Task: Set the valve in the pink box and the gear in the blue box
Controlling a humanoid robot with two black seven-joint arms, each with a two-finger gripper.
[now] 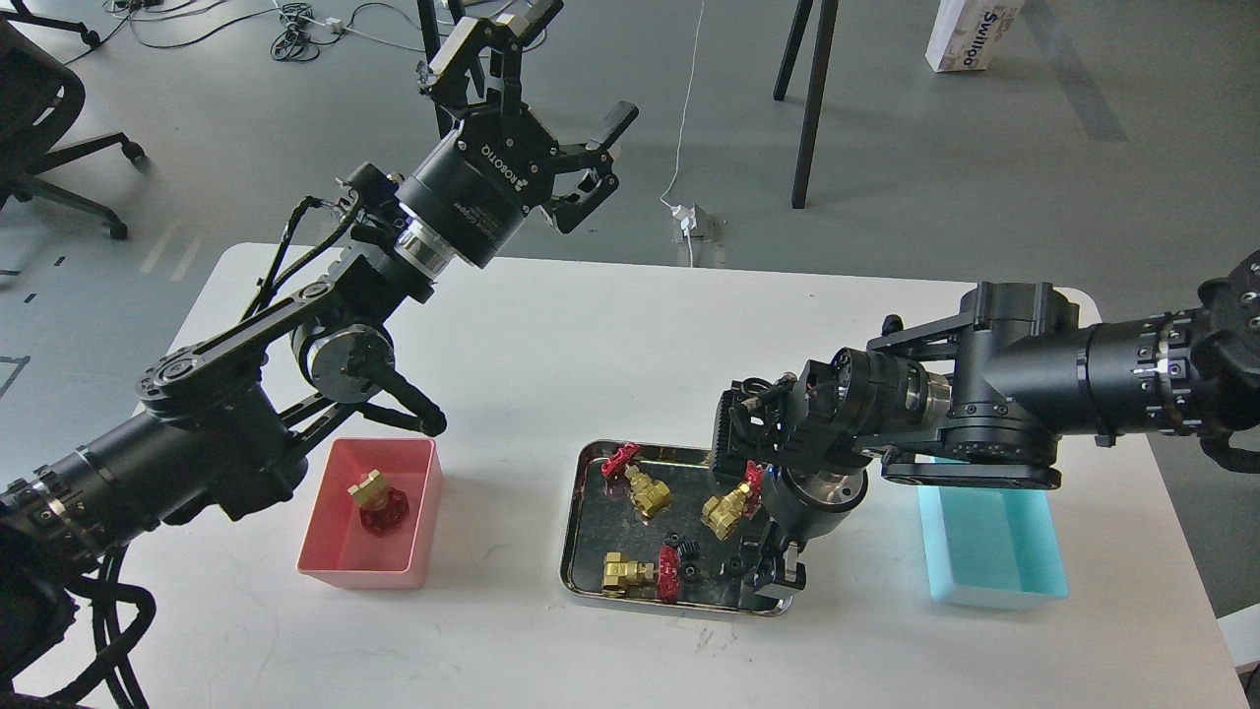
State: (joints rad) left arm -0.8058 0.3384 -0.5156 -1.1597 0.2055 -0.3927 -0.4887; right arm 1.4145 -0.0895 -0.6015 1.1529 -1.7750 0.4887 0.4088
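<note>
The pink box at front left holds one valve. Three more valves lie in the steel tray, with four small black gears. The blue box at right looks empty. My right gripper points down over the tray's front right corner, just right of the nearest gear, its fingers slightly apart and empty. My left gripper is open and empty, raised high beyond the table's far edge.
My right arm's wrist hangs over the tray's right side and partly hides one valve's handwheel. The left forearm passes above the pink box's far left. Floor, cables and stand legs lie behind the table.
</note>
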